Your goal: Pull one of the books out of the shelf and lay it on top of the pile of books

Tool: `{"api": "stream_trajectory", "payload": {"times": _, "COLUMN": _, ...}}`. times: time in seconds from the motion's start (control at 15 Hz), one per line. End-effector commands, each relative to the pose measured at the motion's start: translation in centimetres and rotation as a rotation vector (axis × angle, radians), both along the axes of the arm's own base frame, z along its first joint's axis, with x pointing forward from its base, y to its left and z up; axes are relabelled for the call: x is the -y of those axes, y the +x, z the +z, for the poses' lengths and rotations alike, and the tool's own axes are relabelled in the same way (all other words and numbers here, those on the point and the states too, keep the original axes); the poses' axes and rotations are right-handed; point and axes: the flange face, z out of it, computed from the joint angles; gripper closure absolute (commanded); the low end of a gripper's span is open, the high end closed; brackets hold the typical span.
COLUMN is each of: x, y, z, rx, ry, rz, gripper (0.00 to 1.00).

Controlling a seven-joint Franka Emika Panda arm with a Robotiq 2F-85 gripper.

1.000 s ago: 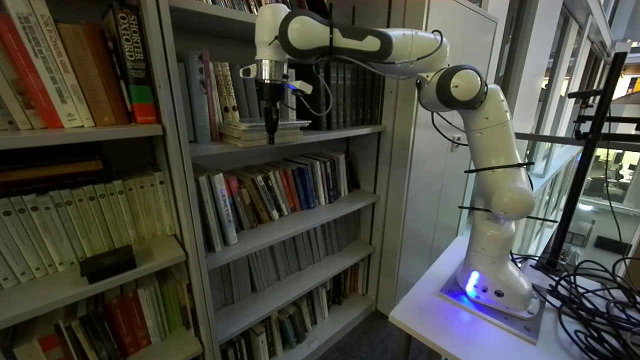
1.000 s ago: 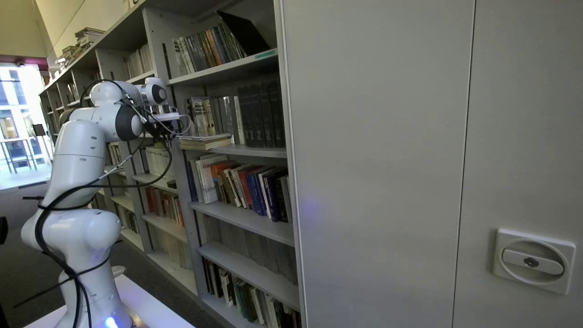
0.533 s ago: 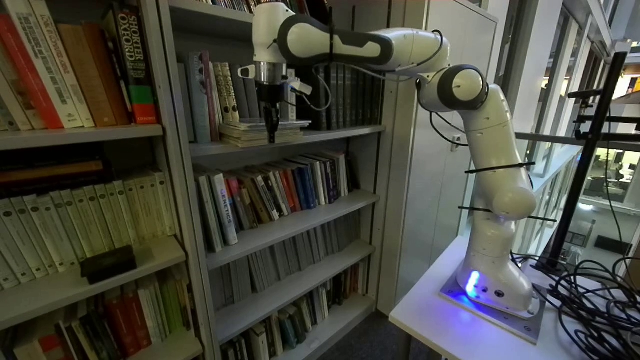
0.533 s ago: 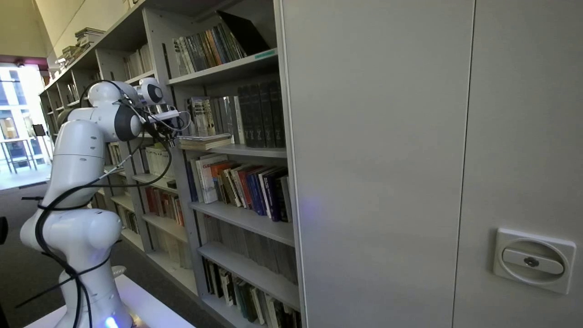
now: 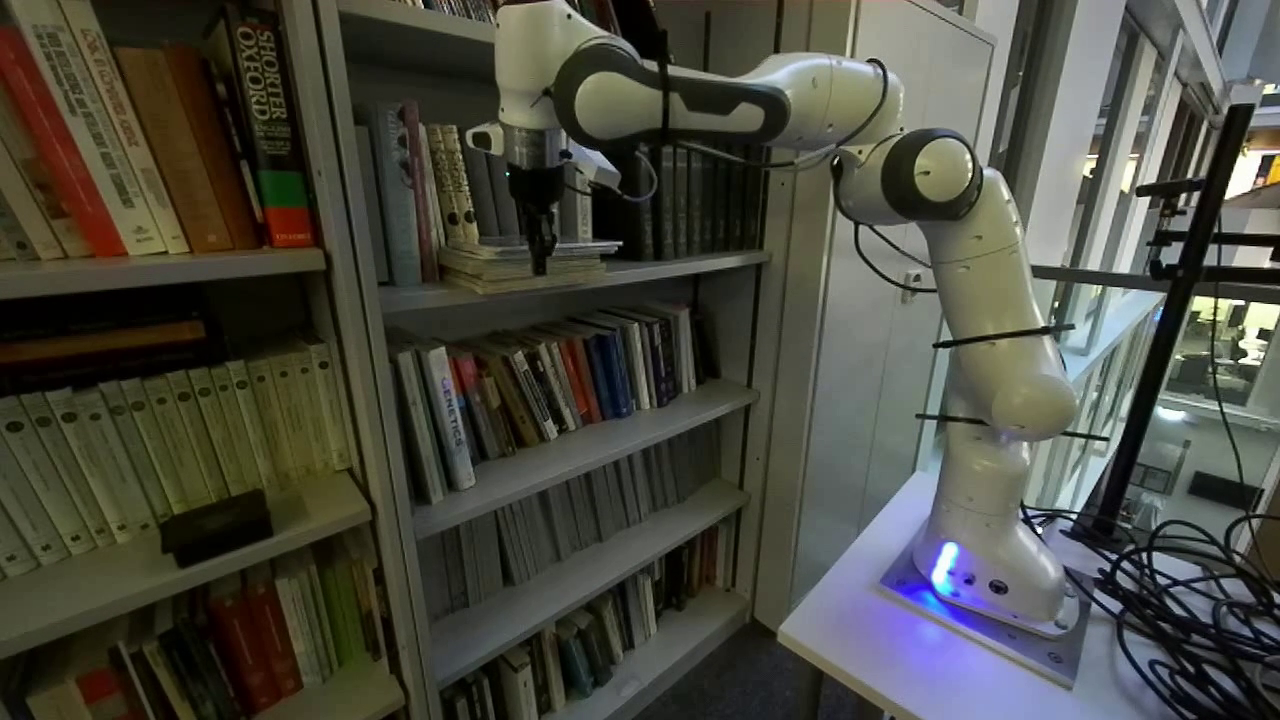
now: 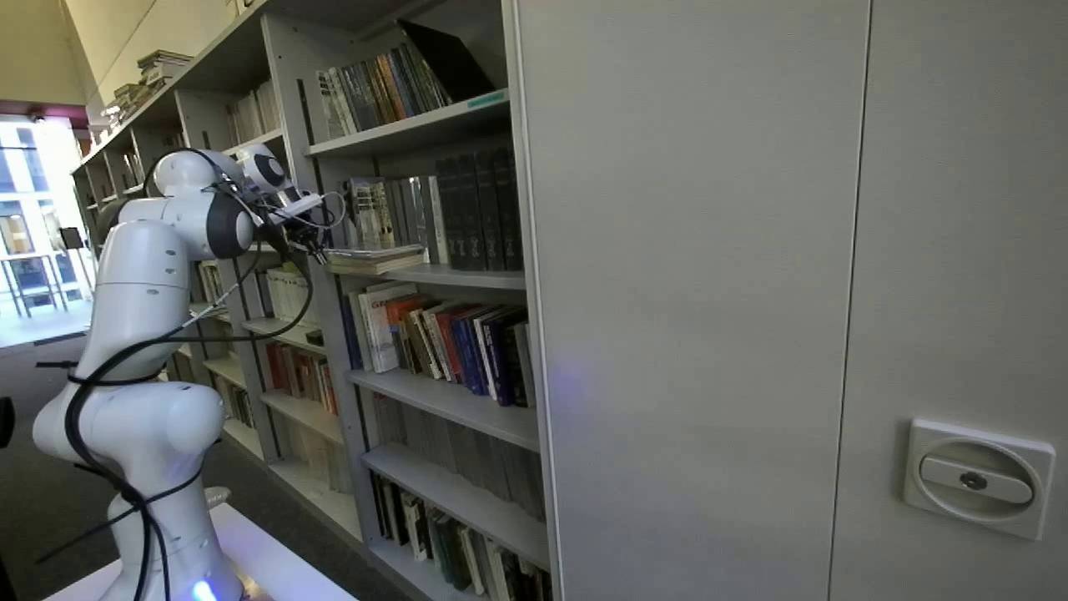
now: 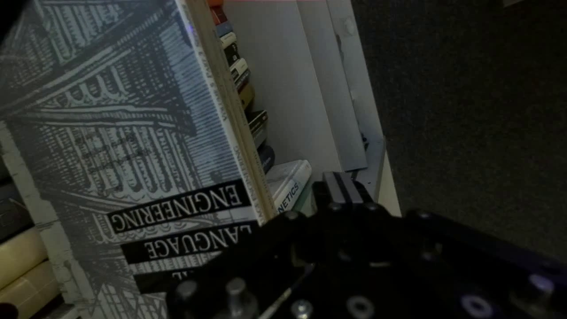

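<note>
The shelf is the grey metal bookcase (image 5: 665, 412), also in an exterior view (image 6: 455, 406). A pile of flat books (image 5: 490, 272) lies on its upper board and shows in both exterior views (image 6: 375, 262). In the wrist view the pile's top book (image 7: 133, 146) has a grey patterned cover with black title bands. My gripper (image 5: 541, 268) is shut with nothing between its fingertips (image 7: 342, 188). It hangs tilted in front of the pile's outer edge, beside the pile (image 6: 319, 255) and apart from it in the wrist view. I cannot pick out a plain grey-brown book.
Upright books (image 5: 455, 190) stand behind the pile, with dark volumes (image 5: 700, 190) to their side. A row of books including a white GENETICS book (image 5: 448, 415) stands one level below. A grey cabinet (image 6: 692, 292) adjoins the bookcase. The arm stands on a white table (image 5: 850, 610).
My hand has tilted and shifted slightly, its fingertips rising a little in front of the pile and swinging toward it. The books have not moved.
</note>
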Motion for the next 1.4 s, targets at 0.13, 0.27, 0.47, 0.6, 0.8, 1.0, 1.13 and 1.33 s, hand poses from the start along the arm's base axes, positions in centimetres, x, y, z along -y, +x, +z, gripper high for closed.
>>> {"api": "stream_trajectory", "payload": {"times": 0.13, "x": -0.3, "y": 0.3, "z": 0.7, "rx": 0.113, "ry": -0.049, "rz": 0.044, "gripper": 1.0}}
{"api": "stream_trajectory", "payload": {"times": 0.27, "x": -0.5, "y": 0.6, "z": 0.9, "rx": 0.171, "ry": -0.064, "rz": 0.047, "gripper": 1.0}}
{"api": "stream_trajectory", "payload": {"times": 0.47, "x": -0.6, "y": 0.8, "z": 0.8, "rx": 0.214, "ry": -0.089, "rz": 0.061, "gripper": 1.0}}
{"api": "stream_trajectory", "payload": {"times": 0.6, "x": -0.5, "y": 0.9, "z": 0.7, "rx": 0.224, "ry": -0.095, "rz": 0.063, "gripper": 1.0}}
{"api": "stream_trajectory", "payload": {"times": 0.8, "x": -0.3, "y": 1.0, "z": 0.5, "rx": 0.218, "ry": -0.1, "rz": 0.065, "gripper": 1.0}}
{"api": "stream_trajectory", "payload": {"times": 1.0, "x": -0.1, "y": 1.1, "z": 0.4, "rx": 0.21, "ry": -0.103, "rz": 0.072, "gripper": 1.0}}
{"api": "stream_trajectory", "payload": {"times": 1.13, "x": -0.2, "y": 0.9, "z": 0.2, "rx": 0.186, "ry": -0.118, "rz": 0.111, "gripper": 1.0}}
{"api": "stream_trajectory", "payload": {"times": 1.33, "x": -0.6, "y": 0.0, "z": -0.4, "rx": 0.096, "ry": -0.133, "rz": 0.205, "gripper": 1.0}}
